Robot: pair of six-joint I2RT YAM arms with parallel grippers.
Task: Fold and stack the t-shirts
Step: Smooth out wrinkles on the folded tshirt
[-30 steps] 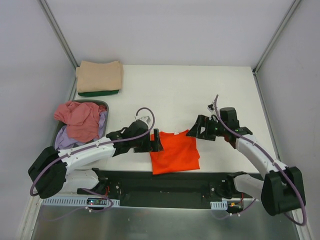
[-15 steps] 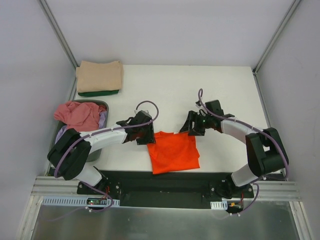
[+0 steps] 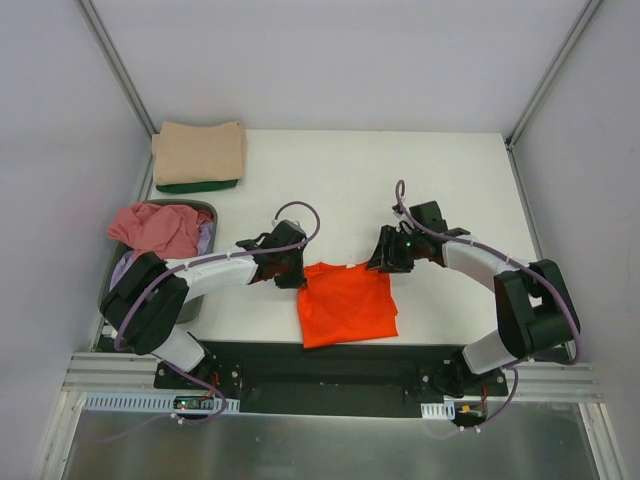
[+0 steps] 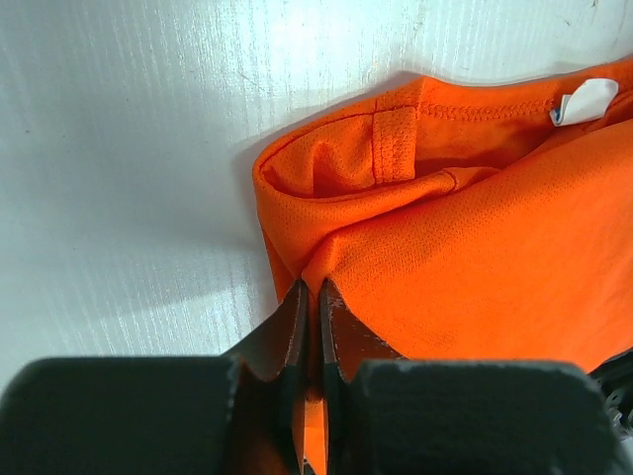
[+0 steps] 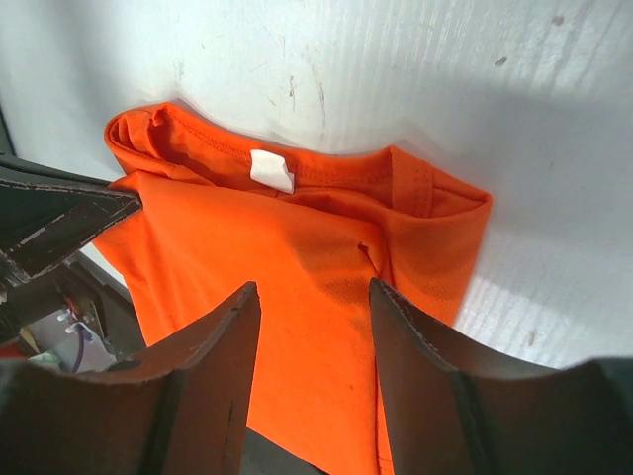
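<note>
Here the left gripper [image 4: 309, 293] pinches the orange t-shirt [image 4: 475, 237], while the spread right gripper [image 5: 315, 297] blocks part of it from view.

right gripper [image 5: 315, 292] jaws apart over the orange t-shirt [image 5: 198, 233], cloth showing in the gap. white neck label [image 5: 272, 170] faces up at the collar. shirt lies on white table [image 5: 445, 89]. left gripper [image 5: 59, 223] at its left corner.

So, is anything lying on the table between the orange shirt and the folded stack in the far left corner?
Nothing visible does. The basket sits left of the line from the orange t-shirt to the folded stack; only the left gripper, jaws shut on the shirt's corner, is near it.
</note>
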